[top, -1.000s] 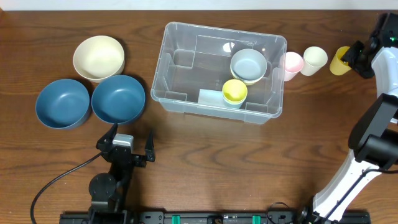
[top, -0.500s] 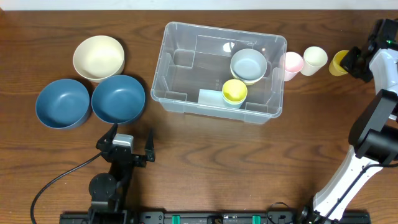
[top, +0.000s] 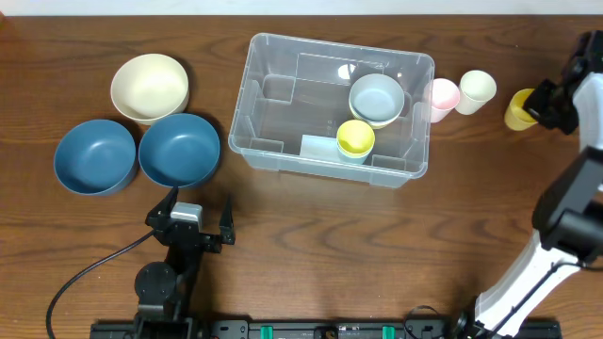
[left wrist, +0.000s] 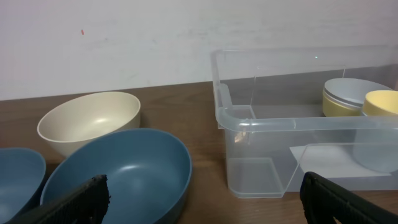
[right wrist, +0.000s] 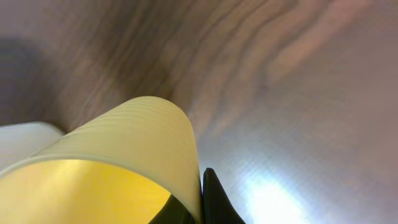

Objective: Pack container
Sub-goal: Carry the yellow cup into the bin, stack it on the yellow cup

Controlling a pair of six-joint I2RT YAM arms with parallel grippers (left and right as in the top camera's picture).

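We look down on a dark wooden table (top: 311, 245). At the far left a cream bowl (top: 149, 87) sits, and just in front of it two blue bowls, the left blue bowl (top: 94, 156) and the right blue bowl (top: 179, 149), stand side by side and touch. Near us, below those bowls, the left gripper (top: 200, 200) is held above the table with its fingers (left wrist: 81, 200) spread wide and holding nothing. A black cable (top: 85, 273) curls away from its arm.

In the middle of the table, toward the far edge, stands the container (top: 283, 127), a large clear bin, upright and open at the top. From the left wrist camera, the right blue bowl lies to the left of the bin's near left corner. Inside the bin, at its right end, a grey-blue bowl (top: 377, 98) sits nested in a pale yellow one. A small yellow cup (top: 355, 138) stands nearer us, beside a pale flat rectangle (top: 318, 146).

Just outside the bin's right wall stands a pink cup (top: 443, 94), then a white cup (top: 477, 90). At the far right, the right gripper (top: 539, 105) pinches the wall of a ribbed yellow cup (top: 519, 108), well apart from the bin. Its wrist camera shows the cup's rim pressed against one black finger (right wrist: 214, 199).
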